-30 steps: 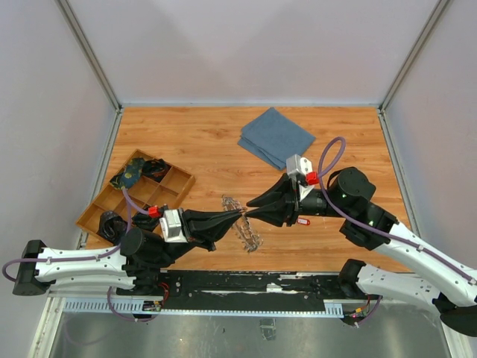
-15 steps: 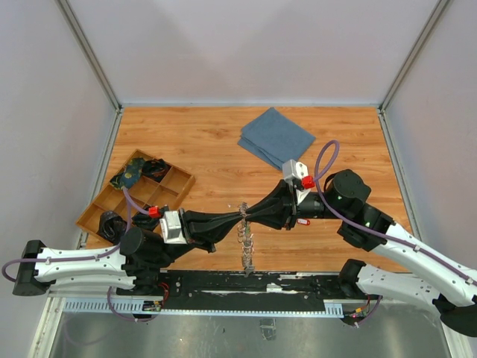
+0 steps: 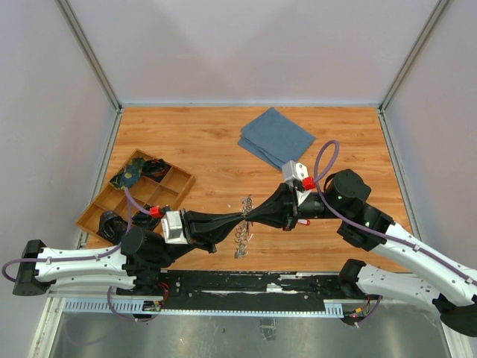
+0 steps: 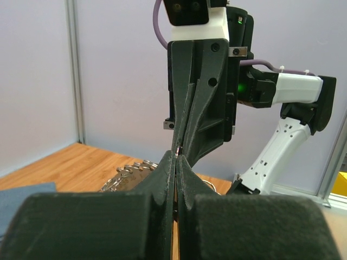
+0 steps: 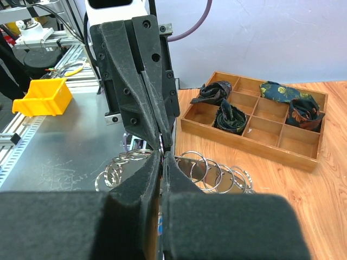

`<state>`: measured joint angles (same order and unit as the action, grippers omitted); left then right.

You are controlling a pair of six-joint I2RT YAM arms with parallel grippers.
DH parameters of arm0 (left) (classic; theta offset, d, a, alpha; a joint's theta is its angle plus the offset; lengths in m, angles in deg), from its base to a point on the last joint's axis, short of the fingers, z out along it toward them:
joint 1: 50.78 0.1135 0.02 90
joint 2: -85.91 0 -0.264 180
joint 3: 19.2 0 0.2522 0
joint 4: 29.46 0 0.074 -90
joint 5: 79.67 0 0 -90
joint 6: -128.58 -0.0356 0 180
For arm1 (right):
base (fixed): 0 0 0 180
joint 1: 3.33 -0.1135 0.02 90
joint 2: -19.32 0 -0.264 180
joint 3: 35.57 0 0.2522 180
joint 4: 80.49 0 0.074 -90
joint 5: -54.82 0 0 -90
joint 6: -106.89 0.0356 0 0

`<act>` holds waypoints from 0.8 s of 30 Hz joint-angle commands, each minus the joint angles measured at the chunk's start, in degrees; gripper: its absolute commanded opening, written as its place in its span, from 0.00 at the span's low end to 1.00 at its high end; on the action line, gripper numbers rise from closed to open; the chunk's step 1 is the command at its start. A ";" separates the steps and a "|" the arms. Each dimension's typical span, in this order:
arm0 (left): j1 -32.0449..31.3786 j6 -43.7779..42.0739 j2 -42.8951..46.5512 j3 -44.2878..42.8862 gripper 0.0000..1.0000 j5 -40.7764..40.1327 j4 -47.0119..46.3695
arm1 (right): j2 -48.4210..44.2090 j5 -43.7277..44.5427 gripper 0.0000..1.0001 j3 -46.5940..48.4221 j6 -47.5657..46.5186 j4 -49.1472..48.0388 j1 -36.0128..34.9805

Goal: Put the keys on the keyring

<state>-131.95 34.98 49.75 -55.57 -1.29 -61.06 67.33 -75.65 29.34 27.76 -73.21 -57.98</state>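
Both grippers meet tip to tip from the sides, left gripper (image 3: pixel 239 217) and right gripper (image 3: pixel 250 216) nipped shut on the keyring (image 3: pixel 241 240) at near centre; left wrist shows its rings bunched behind the tips, right wrist shows them sagging below, so I'd hold level and not tug.

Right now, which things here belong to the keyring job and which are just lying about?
Job: keyring, pinched by left gripper and right gripper; red-tagged key beside the right arm.
Lying about: folded blue cloth; wooden tray holding dark bundles.
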 commanded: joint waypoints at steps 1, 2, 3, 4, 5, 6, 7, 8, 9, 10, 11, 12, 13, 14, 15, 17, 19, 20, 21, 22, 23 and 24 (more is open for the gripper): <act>0.22 0.34 0.50 -2.85 0.01 1.27 -4.64 | -0.08 -1.26 0.00 0.11 -0.80 -1.38 -0.73; 0.22 0.30 0.42 -2.92 0.01 1.20 -4.60 | -0.09 -1.08 0.00 0.91 -1.40 -0.24 -0.72; 0.22 0.39 0.39 -3.03 0.01 1.10 -4.38 | -0.11 -0.84 0.00 2.36 -2.65 2.14 -0.72; 0.22 0.43 0.41 -3.12 0.04 1.01 -3.80 | -0.04 -0.53 0.00 4.30 -4.44 5.94 -0.72; 0.22 0.56 0.39 -3.21 0.10 0.91 -3.46 | 0.16 -0.25 0.00 6.66 -6.53 10.30 -0.72; 0.22 0.82 0.46 -3.23 0.16 0.75 -3.16 | 0.49 0.25 0.00 8.97 -8.89 14.81 -0.72; 0.22 0.99 0.48 -3.18 0.22 0.72 -2.82 | 0.93 0.93 0.00 11.49 -11.15 19.65 -0.73; 0.22 1.27 0.48 -3.22 0.26 0.72 -2.50 | 1.53 1.57 0.00 13.65 -13.45 23.93 -0.73; 0.22 1.56 0.56 -3.23 0.31 0.85 -2.07 | 1.84 2.38 0.00 15.88 -15.86 28.37 -0.76; 0.22 1.82 0.57 -3.35 0.35 1.00 -1.52 | 2.41 3.35 0.00 17.89 -18.14 32.15 -0.75; 0.22 2.19 0.57 -3.46 0.38 1.07 -0.92 | 2.93 4.55 0.00 19.68 -21.31 36.25 -0.72; 0.22 2.40 0.52 -3.68 0.41 1.03 -0.15 | 3.64 5.74 0.00 21.70 -23.60 40.30 -0.72; 0.22 2.68 0.37 -3.98 0.44 0.56 0.87 | 4.50 6.88 0.00 23.63 -25.76 44.09 -0.72; 0.22 2.72 0.08 -4.72 0.46 -0.02 2.58 | 5.53 8.00 0.00 25.93 -28.06 48.25 -0.72; 0.22 2.55 -0.36 -5.58 0.47 -0.22 4.82 | 6.58 9.89 0.00 28.09 -29.75 52.11 -0.74; 0.22 2.00 -1.41 -7.53 0.49 -0.52 8.85 | 9.03 13.01 0.00 32.58 -32.97 58.81 -0.81; 0.22 1.30 -2.72 -9.34 0.51 -1.04 12.30 | 11.29 16.17 0.00 35.66 -35.09 65.15 -1.38; 0.22 0.93 -3.44 -10.17 0.52 -1.26 13.98 | 12.20 17.40 0.00 37.04 -35.90 67.33 -1.83; 0.25 0.62 -4.16 -11.00 0.54 -1.25 15.73 | 13.12 18.72 0.00 38.21 -36.48 69.08 -2.45; 0.30 0.38 -4.78 -11.57 0.55 -0.97 16.79 | 13.92 19.97 0.00 39.24 -36.92 70.46 -3.20; 0.31 0.04 -5.40 -12.04 0.56 -0.49 17.47 | 14.48 21.20 0.00 40.05 -37.16 71.33 -3.90; 0.31 -0.27 -6.03 -12.36 0.56 -0.05 17.96 | 15.02 22.32 0.00 40.68 -37.42 72.02 -4.67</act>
<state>-131.95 36.25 45.77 -65.28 -1.61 -49.15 80.86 -60.07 66.00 -4.21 -11.33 -59.88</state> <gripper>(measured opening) 0.550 0.014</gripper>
